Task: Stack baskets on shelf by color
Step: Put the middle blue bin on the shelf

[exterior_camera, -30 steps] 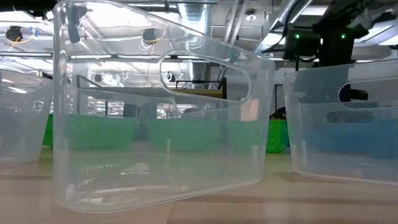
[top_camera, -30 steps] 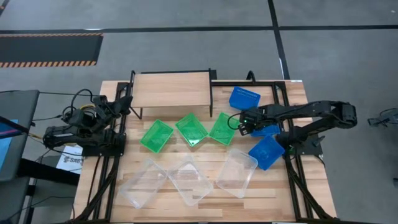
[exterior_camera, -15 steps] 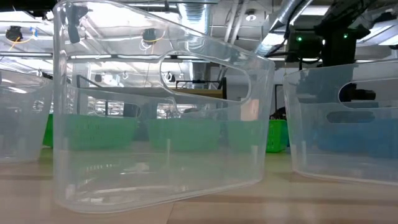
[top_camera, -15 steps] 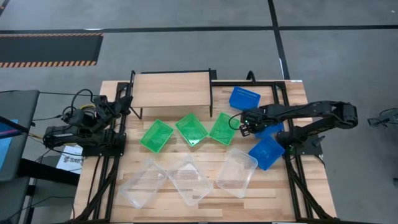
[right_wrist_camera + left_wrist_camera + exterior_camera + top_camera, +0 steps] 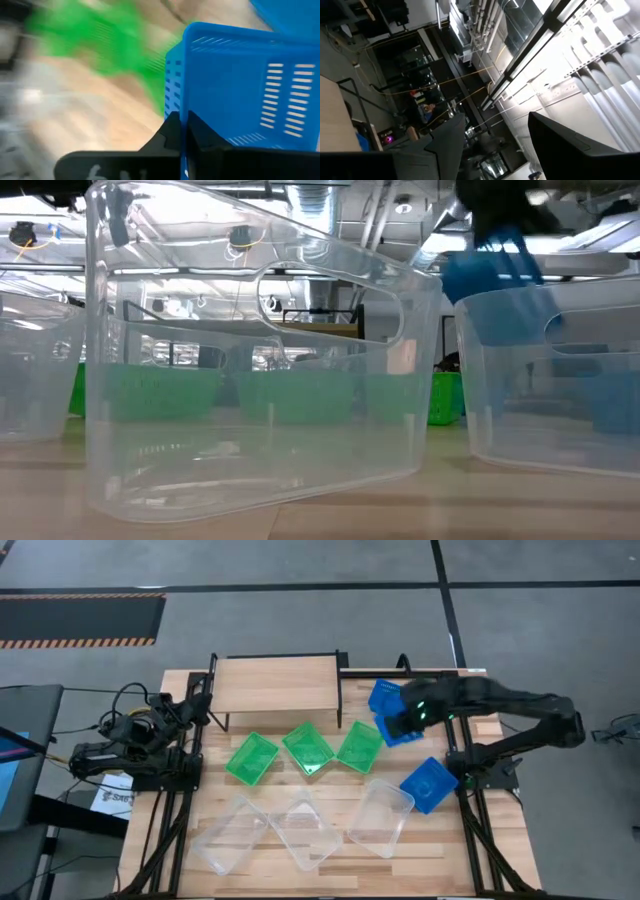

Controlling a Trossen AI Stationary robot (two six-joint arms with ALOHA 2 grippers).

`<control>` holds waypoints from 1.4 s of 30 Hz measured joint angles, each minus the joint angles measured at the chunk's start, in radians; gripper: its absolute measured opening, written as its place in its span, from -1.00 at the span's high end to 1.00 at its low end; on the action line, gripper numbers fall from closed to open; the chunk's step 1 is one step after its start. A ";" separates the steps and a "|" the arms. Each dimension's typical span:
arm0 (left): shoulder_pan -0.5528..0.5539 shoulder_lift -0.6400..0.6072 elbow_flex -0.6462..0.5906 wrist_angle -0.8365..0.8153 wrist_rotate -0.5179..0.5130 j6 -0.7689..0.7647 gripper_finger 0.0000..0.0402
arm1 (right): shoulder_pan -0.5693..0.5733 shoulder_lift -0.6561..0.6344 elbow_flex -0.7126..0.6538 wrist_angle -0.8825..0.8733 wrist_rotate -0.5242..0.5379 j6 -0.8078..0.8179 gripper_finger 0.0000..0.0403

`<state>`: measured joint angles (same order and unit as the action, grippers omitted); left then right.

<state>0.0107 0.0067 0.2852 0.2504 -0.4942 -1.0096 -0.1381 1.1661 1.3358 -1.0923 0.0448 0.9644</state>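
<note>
My right pincer (image 5: 400, 723) pinches a blue basket (image 5: 392, 726) above the slatted wooden table (image 5: 330, 870), right of the shelf (image 5: 275, 683); left pincer (image 5: 205, 705) spread; grey floor (image 5: 300, 620) around

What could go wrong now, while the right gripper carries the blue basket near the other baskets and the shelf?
1. The right gripper pinches only the thin wall of the blue basket, so it might slip or swing.
2. In the high view this basket hangs close to another blue basket and a green basket; it could bump them.
3. The shelf is near, and a low path might hit its edge.
</note>
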 joint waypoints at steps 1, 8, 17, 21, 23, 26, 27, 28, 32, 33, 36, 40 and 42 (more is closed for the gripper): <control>0.000 0.000 0.000 0.001 0.000 0.000 -0.03 | 0.001 0.009 0.057 0.022 0.012 -0.035 0.95; 0.000 0.000 0.000 0.002 0.000 0.000 -0.03 | -0.047 0.195 0.401 0.185 0.069 -0.423 0.97; 0.000 0.000 0.000 0.002 0.000 0.016 -0.03 | -0.102 0.561 0.721 0.215 0.064 -0.914 0.95; 0.000 0.000 0.000 0.002 -0.001 0.018 -0.03 | -0.102 0.722 0.827 0.228 0.065 -1.096 0.93; 0.000 0.000 0.000 0.001 -0.001 0.021 -0.03 | -0.100 0.791 0.865 0.214 0.066 -1.143 0.92; 0.000 0.000 0.000 -0.003 0.000 0.022 -0.03 | -0.100 0.874 0.909 0.163 0.067 -1.199 0.93; 0.000 0.000 0.000 -0.009 0.000 0.022 -0.03 | -0.100 0.895 0.920 0.145 0.070 -1.218 0.93; 0.000 0.000 0.000 -0.016 0.000 0.022 -0.03 | -0.100 0.916 0.932 0.125 0.078 -1.233 0.92; 0.000 0.000 0.000 -0.037 0.000 0.021 -0.03 | -0.100 0.979 0.955 0.092 0.141 -1.264 0.86; 0.000 0.000 0.000 -0.037 0.000 0.021 -0.03 | -0.102 0.988 0.958 0.089 0.147 -1.265 0.84; 0.000 0.000 0.000 -0.036 0.000 0.021 -0.03 | -0.108 1.005 0.960 0.079 0.149 -1.261 0.78; 0.000 0.000 0.000 -0.039 0.000 0.021 -0.03 | -0.107 1.007 0.960 0.068 0.154 -1.261 0.69; 0.000 0.000 0.000 -0.042 0.000 0.021 -0.03 | -0.108 1.007 0.961 0.069 0.151 -1.261 0.61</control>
<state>0.0109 0.0063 0.2848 0.2083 -0.4941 -0.9886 -0.2465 2.1731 2.2963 -1.0237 0.1962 -0.2966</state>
